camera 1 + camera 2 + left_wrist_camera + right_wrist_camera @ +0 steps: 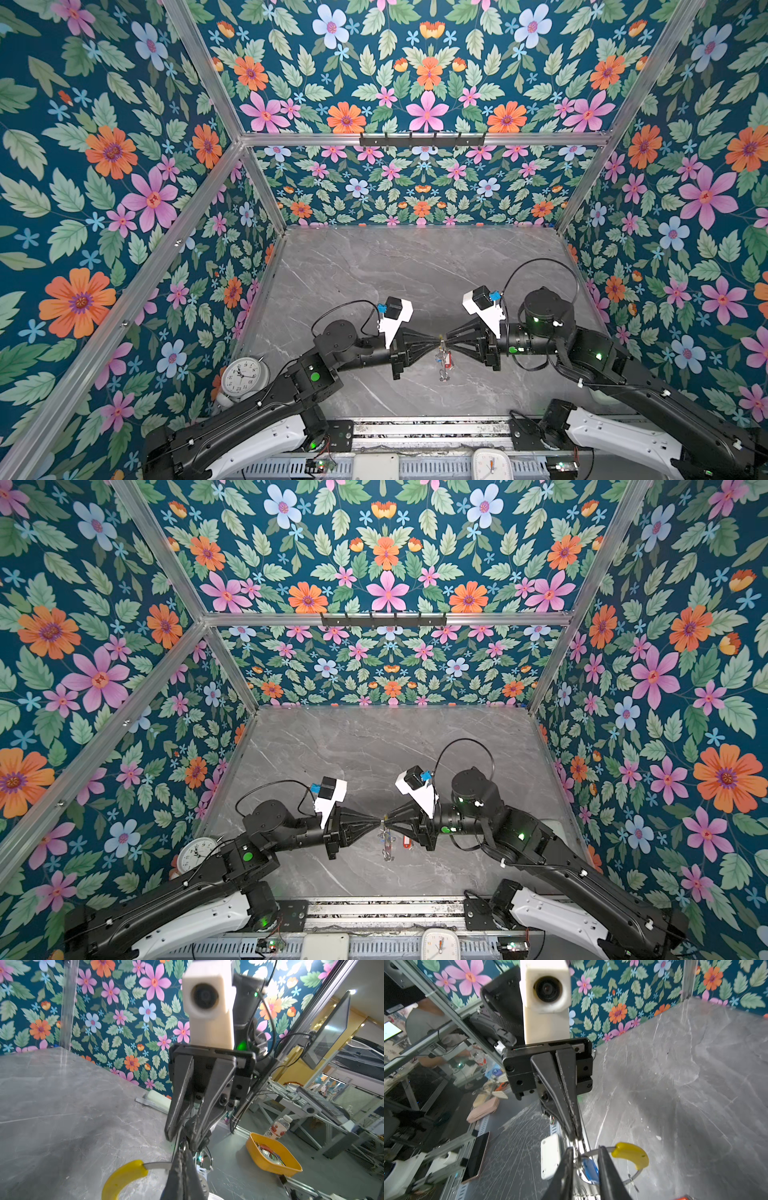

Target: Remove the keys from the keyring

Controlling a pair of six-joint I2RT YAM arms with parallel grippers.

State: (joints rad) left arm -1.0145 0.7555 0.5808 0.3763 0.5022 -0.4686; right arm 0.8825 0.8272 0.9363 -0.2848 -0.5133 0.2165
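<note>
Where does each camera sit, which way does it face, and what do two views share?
Top views: overhead, facing down at the table; both arms show, left gripper meeting right gripper by the keys.
Left wrist: on its arm, facing along the left gripper toward the right gripper.
Right wrist: on its arm, facing along the right gripper toward the left gripper.
Shared: both wrist views show the keyring's yellow sleeve.

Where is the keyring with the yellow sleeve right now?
In a top view the keyring hangs at the front middle of the grey table, its wire pinched by the left jaws, the right jaws open around it.
</note>
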